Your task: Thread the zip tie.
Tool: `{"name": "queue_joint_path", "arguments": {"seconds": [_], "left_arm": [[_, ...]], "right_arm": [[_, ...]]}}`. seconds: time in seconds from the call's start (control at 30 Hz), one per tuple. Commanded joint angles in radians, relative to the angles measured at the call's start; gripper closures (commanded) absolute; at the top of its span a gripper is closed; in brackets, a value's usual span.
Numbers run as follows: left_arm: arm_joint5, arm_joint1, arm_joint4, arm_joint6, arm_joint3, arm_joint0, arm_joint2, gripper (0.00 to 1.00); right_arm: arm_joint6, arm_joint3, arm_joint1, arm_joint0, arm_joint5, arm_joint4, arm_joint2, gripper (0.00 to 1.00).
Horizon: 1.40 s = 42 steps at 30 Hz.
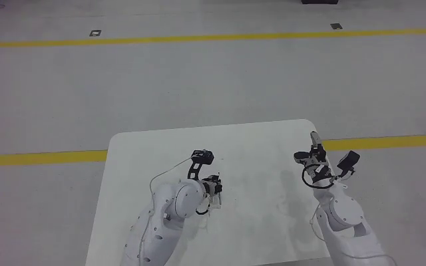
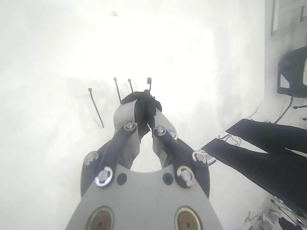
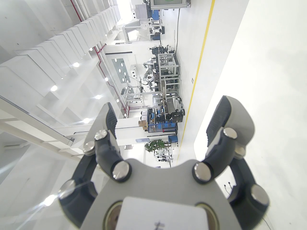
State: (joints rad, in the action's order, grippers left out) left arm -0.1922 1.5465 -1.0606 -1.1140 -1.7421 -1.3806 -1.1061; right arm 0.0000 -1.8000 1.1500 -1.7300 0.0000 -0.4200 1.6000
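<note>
Several black zip ties lie side by side on the white table (image 1: 259,143), among them a long one (image 2: 96,108) and two shorter ones (image 2: 117,90) (image 2: 130,86). My left gripper (image 2: 146,98) is low over the table just in front of them, shut, with a thin black zip tie (image 2: 149,84) running out from between its fingertips, head end away from me. In the top view the left gripper (image 1: 215,189) sits left of the table's middle. My right gripper (image 3: 166,104) is open and holds nothing; it is raised near the table's right edge (image 1: 309,147), facing out into the room.
The table's surface is bare to the right of and beyond the left gripper. Floor with yellow lines (image 1: 213,38) surrounds the table. Black fabric (image 2: 263,149) and a dark chair (image 2: 292,72) stand past the table's edge in the left wrist view.
</note>
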Motion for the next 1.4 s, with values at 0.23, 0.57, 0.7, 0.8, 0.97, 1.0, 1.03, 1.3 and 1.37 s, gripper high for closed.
{"name": "queue_joint_path", "arguments": {"seconds": [0.23,0.57,0.7,0.8,0.97,1.0,1.03,1.3,1.37], "left_arm": [[0.294,-0.035,0.445,-0.073,0.053,-0.019,-0.155,1.00],[0.396,-0.060,0.531,-0.086,0.097,-0.007,-0.176,1.00],[0.396,-0.060,0.531,-0.086,0.097,-0.007,-0.176,1.00],[0.396,-0.060,0.533,-0.081,0.099,-0.008,-0.174,1.00],[0.391,-0.074,0.540,-0.077,0.111,-0.006,-0.169,1.00],[0.389,-0.078,0.545,-0.080,0.109,-0.007,-0.174,1.00],[0.391,-0.083,0.550,-0.090,0.104,-0.009,-0.181,1.00],[0.404,-0.114,0.618,-0.175,0.097,-0.012,-0.209,1.00],[0.400,-0.120,0.649,-0.188,0.105,-0.006,-0.206,1.00]], "right_arm": [[0.208,0.038,-0.006,0.004,-0.121,0.073,0.006,0.00],[0.480,0.082,-0.019,0.001,-0.213,0.104,0.018,0.00],[0.480,0.082,-0.019,0.001,-0.213,0.104,0.018,0.00],[0.480,0.082,-0.019,0.001,-0.213,0.104,0.018,0.00],[0.480,0.082,-0.018,0.002,-0.208,0.121,0.009,0.00],[0.486,0.083,-0.018,0.001,-0.210,0.128,0.005,0.00],[0.494,0.082,-0.018,-0.001,-0.213,0.140,0.001,0.00],[0.548,0.084,-0.020,-0.002,-0.238,0.184,-0.027,0.00],[0.570,0.088,-0.020,-0.002,-0.250,0.189,-0.033,0.00]]}}
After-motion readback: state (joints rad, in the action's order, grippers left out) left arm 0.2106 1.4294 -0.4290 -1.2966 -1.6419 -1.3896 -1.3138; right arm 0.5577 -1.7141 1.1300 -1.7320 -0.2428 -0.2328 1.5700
